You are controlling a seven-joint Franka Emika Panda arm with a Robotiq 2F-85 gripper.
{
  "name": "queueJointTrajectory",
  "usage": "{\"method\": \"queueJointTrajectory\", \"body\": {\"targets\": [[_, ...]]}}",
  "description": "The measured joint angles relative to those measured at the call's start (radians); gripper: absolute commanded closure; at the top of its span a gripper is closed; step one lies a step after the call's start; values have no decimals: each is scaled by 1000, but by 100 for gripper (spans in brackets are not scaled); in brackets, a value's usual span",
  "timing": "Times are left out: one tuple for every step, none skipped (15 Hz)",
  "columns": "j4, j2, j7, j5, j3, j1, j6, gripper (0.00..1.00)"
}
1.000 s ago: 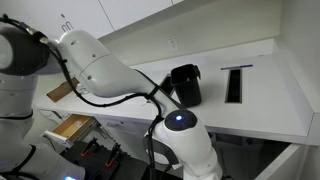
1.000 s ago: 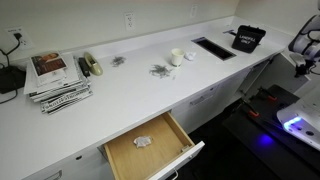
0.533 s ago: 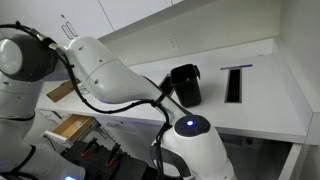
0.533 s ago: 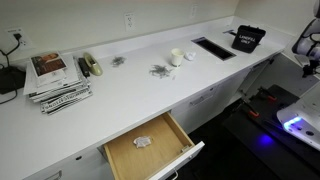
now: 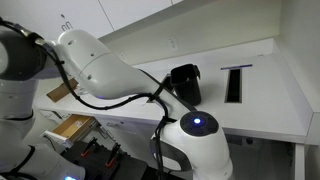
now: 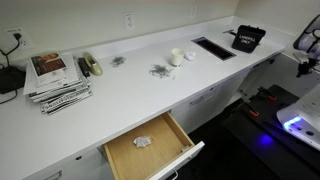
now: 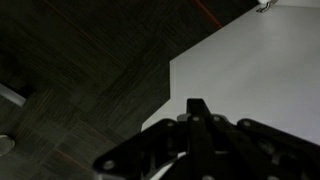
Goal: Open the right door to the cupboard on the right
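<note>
The white two-door base cupboard sits under the long white worktop's end beside the white robot arm (its right door is too small to pick out). The dark gripper hangs above dark carpet; it is clenched shut.

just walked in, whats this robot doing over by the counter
A robot arm is working at the end of a white counter. Its gripper has not taken hold of anything that shows. The wrist view has only dark floor and a flat white panel, with a small metal handle at its top right. Farther along the counter a wooden-lined drawer stands pulled out with a small crumpled thing inside.
</note>
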Motion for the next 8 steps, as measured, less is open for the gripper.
{"method": "queueJointTrajectory", "body": {"targets": [[-7, -30, -15, 0, 10, -14, -27, 100], [-17, -66, -36, 0, 18, -29, -49, 100], [-32, -105, -60, 0, 22, -42, -65, 100], [-49, -147, -89, 0, 24, -53, -76, 100], [-69, -193, -116, 0, 23, -64, -83, 100], [-90, -238, -140, 0, 23, -73, -89, 100], [-110, -283, -162, -1, 22, -79, -94, 100], [-132, -327, -180, -4, 21, -84, -97, 100]]}}
